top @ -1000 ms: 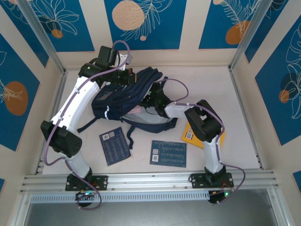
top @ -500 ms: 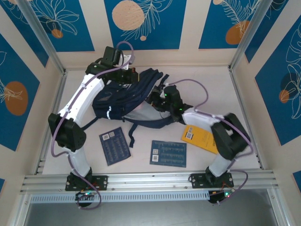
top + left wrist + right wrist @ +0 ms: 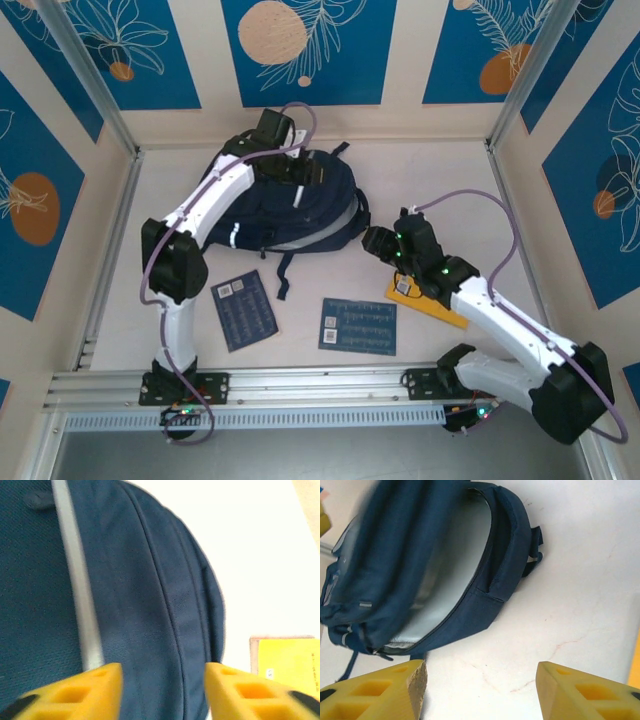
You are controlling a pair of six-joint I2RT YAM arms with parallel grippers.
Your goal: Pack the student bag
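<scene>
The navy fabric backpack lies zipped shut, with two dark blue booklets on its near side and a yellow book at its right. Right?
No: the navy fabric backpack is unzipped; the right wrist view shows its pale grey lining. The two dark blue booklets and the yellow book are as stated.

- The student bag (image 3: 285, 205) lies toward the back of the desk (image 3: 460, 190), left of centre
- The left end effector (image 3: 303, 178) is above the bag's far part
- The right end effector (image 3: 372, 241) is just beside the bag's right edge
- A left booklet (image 3: 243, 310) and a right booklet (image 3: 358, 325) lie apart in front of the bag
- A book (image 3: 405, 290) lies right of the booklets, partly under the right arm
</scene>
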